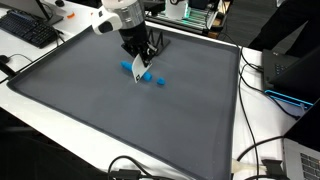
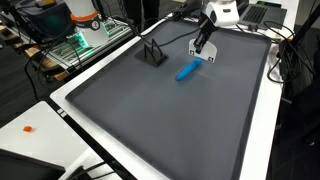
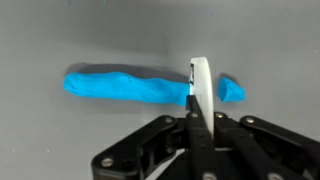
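Grey mat (image 2: 150, 120) bears a blue strip (image 3: 130, 86) under the tool (image 3: 200, 112), clamped on a white piece (image 3: 200, 80), black stand (image 2: 152, 52) well apart

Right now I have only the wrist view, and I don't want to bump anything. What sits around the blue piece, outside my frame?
Observer: A black stand sits on the grey mat, off to one side of the blue piece and apart from it.
Operator: Where on the mat is the gripper?
Observer: The gripper is toward one edge of the mat, not over its middle.
Operator: Anything just off the mat?
Observer: A black keyboard lies beyond one corner of the mat.
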Motion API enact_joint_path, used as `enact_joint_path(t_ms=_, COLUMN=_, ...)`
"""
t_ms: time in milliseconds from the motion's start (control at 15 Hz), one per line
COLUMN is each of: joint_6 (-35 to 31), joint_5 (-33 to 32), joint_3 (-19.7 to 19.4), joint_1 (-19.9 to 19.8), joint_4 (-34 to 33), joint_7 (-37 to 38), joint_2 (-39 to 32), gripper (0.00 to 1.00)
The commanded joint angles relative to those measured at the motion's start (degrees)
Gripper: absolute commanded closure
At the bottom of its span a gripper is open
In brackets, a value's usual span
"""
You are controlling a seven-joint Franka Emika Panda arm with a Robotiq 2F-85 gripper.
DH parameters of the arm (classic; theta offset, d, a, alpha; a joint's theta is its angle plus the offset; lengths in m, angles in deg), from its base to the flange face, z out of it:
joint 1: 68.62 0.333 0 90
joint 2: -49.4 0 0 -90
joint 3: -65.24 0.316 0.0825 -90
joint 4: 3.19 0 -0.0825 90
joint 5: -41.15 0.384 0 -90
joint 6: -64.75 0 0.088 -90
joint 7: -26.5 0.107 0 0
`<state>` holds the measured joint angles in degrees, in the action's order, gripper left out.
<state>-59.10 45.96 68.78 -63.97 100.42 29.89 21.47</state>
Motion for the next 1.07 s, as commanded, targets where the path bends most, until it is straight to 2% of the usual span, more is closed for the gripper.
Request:
enact_joint_path(t_ms=0, joint_6=0.32, joint_5=-0.98, joint_3=-0.37, joint_1=-0.41, joint_4=1.95, joint_7=-1.27, joint_2=0.60, gripper=0.99)
enact_joint_path(t_ms=1000, joint_6=-2.32, joint_5=-1.28, joint_3=-0.26, joint_1=-0.38, joint_4=3.11, joint_7=-1.16, joint_2=-2.33, gripper=0.99)
